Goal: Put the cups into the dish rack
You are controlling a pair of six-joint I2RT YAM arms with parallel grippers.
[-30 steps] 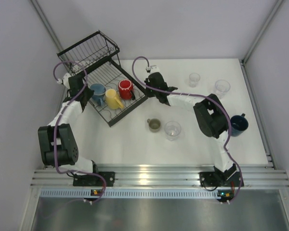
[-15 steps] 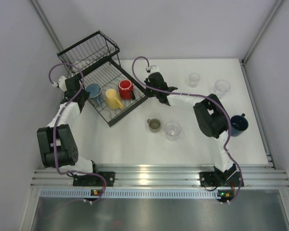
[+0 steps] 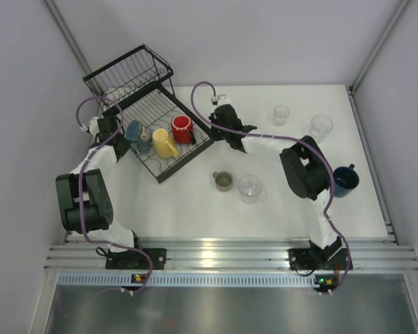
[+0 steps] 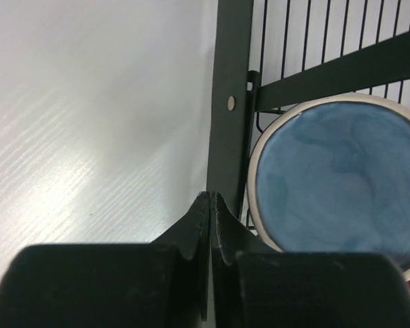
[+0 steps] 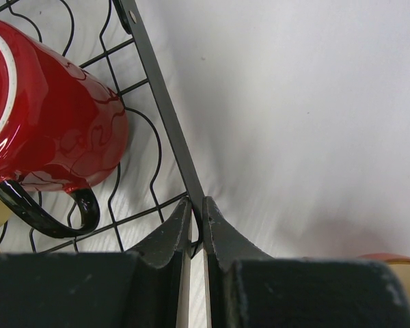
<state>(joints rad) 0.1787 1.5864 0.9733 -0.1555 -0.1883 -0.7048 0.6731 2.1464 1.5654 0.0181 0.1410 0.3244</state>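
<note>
While the left pincer (image 4: 210, 203) hangs just outside the left rail of the dish rack (image 3: 168, 171), its two fingers are clenched tip to tip with nothing between them. The rack is black wire, a low tray with a taller basket part beyond it, and it sits toward the far left of the white desk (image 3: 279, 216).

Just right of the left pincer, inside the tray, the blue mug (image 3: 134, 131) lies tilted. The left wrist view shows its round blue face with a pale rim close against the rail. Further right in the same tray sits the yellow mug (image 3: 163, 142). Next comes the red mug (image 3: 182, 128), which has a black handle and lies just left of the right pincer (image 5: 197, 208).

The right pincer is clenched on the tray's right rail, with the thin black bar running down between its fingertips.

Nearer the arm bases than the right pincer, the olive mug (image 3: 223, 181) stands mouth up on the bare desk. The near clear tumbler (image 3: 249, 188) is just beside it on the right. Right of the right pincer and well apart from the rack stand a small clear tumbler (image 3: 281, 115) and a wider clear tumbler (image 3: 321, 126). Farthest right, the dark blue mug (image 3: 345, 179) sits beside the right arm's elbow.
</note>
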